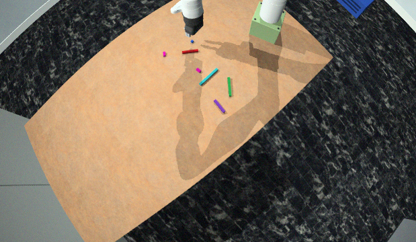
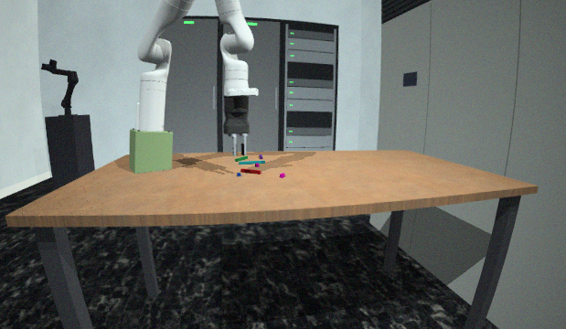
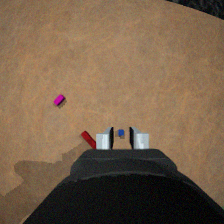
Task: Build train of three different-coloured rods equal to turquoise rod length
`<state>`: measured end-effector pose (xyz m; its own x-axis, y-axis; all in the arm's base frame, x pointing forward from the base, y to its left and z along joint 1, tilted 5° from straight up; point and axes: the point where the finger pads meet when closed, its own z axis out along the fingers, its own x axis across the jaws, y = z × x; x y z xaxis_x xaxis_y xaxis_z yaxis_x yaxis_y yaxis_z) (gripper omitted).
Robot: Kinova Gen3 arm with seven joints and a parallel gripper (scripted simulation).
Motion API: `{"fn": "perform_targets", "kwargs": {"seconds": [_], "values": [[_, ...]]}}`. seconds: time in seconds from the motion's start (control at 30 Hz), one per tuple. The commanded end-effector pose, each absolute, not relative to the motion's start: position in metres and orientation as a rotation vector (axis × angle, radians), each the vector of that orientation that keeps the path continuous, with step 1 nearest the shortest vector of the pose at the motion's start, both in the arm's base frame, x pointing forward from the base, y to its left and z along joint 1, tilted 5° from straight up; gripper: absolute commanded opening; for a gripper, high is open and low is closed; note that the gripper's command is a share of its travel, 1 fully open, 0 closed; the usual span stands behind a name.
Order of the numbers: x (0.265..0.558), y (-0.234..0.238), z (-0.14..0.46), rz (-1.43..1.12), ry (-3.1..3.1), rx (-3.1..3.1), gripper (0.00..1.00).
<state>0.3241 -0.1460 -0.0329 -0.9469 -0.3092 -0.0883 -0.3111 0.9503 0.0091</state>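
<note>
My gripper [image 1: 188, 33] hangs above the table, straight over the small blue rod [image 1: 191, 41]. Its fingers are partly open and hold nothing. In the wrist view the blue rod [image 3: 121, 133] shows on the table between the fingertips, well below them. The red rod [image 1: 189, 51] lies just beside it, and its end shows in the wrist view [image 3: 88, 139]. One magenta rod [image 1: 164, 54] lies left of the red rod and another magenta rod [image 1: 198, 70] lies near the turquoise rod [image 1: 208, 76]. The side view shows the gripper [image 2: 239, 148] raised above the rods.
A green rod [image 1: 229, 87] and a purple rod [image 1: 219, 105] lie past the turquoise rod. The arm's light green base block [image 1: 267, 27] stands at the table's far edge, to the right of the gripper.
</note>
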Motion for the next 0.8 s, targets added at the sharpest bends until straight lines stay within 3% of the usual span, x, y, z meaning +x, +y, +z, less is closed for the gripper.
{"fn": "perform_targets", "kwargs": {"seconds": [0.0,0.77], "values": [[0.325,-0.144,-0.037,0.041,3.015,-0.477,0.54],[0.328,-0.143,-0.068,0.04,3.01,-0.5,0.54]]}}
